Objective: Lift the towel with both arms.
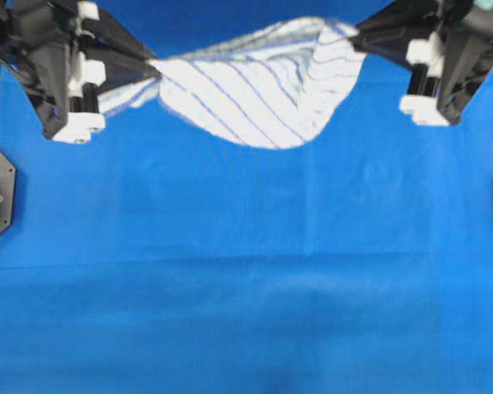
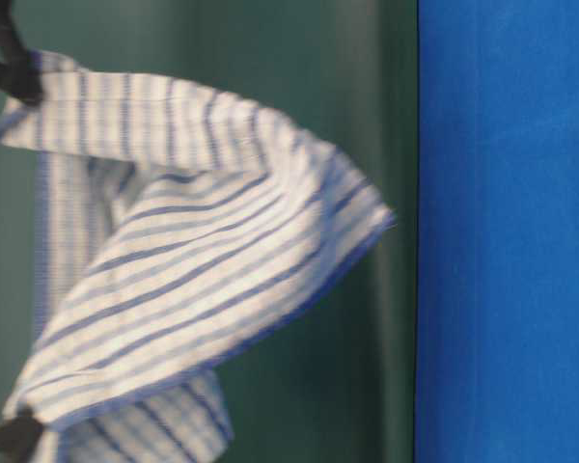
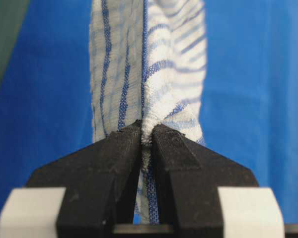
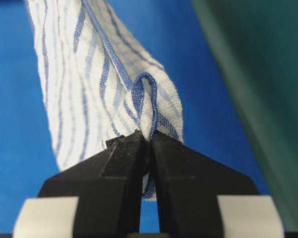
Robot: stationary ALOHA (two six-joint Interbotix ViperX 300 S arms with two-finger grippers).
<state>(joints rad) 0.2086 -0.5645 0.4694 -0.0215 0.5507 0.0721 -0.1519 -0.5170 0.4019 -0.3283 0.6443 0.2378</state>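
I have the soft white blue-striped cotton towel (image 1: 259,90) strung between both sets of fingers, above the blue table cover (image 1: 246,287). The left gripper (image 3: 146,134) and right gripper (image 4: 148,135) each pinch a bunched edge; it looks light, limp and saggy.

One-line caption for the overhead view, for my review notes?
Both hands, left hand and right hand, pinch opposite ends of the striped towel, which sags between them above the blue table cover.

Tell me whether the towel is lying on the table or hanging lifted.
Lifted. The towel hangs between the left gripper and right gripper, each shut on an end, its middle sagging over the blue table cover.
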